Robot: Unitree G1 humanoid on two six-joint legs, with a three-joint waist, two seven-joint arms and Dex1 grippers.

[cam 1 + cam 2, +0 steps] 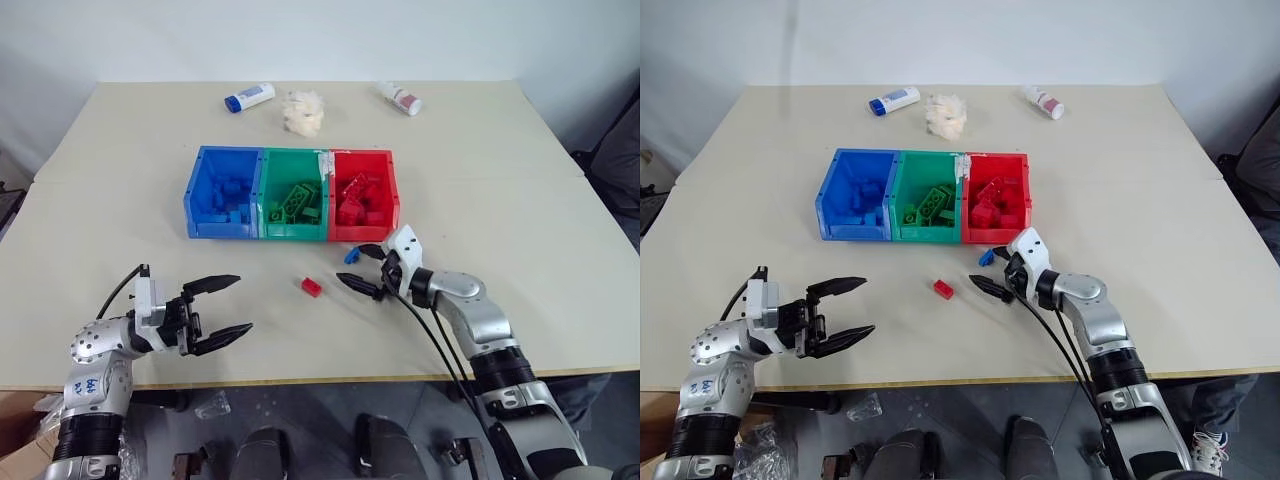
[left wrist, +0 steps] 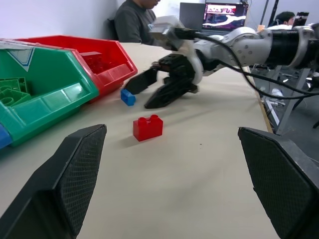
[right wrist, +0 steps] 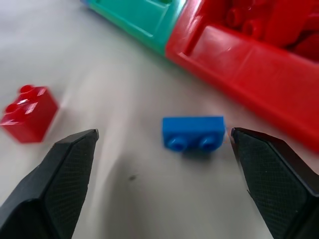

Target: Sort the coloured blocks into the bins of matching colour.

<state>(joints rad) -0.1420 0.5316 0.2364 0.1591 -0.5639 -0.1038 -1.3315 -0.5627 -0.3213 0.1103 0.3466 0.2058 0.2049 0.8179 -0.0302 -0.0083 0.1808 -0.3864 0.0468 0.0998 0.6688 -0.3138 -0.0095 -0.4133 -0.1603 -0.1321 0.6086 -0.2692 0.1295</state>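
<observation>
Three joined bins stand mid-table: blue (image 1: pixel 214 230), green (image 1: pixel 292 233) and red (image 1: pixel 360 233), each holding several blocks of its own colour. Two loose blocks lie in front of them: a red one (image 1: pixel 311 286) and a small blue one (image 1: pixel 351 255) close to the red bin's front wall. My right gripper (image 1: pixel 352 266) is open and low over the table, its fingers on either side of the blue block (image 3: pixel 193 133) without touching it. The red block (image 3: pixel 27 113) lies just beside it. My left gripper (image 1: pixel 244 303) is open and empty near the table's front edge, pointing toward the red block (image 2: pixel 147 127).
Two white bottles (image 1: pixel 248 97) (image 1: pixel 400 98) and a fluffy white wad (image 1: pixel 302 110) lie at the table's far side. A seated person (image 2: pixel 134 20) and a laptop (image 2: pixel 219 15) are beyond the table's right side. The table's front edge runs just under my left hand.
</observation>
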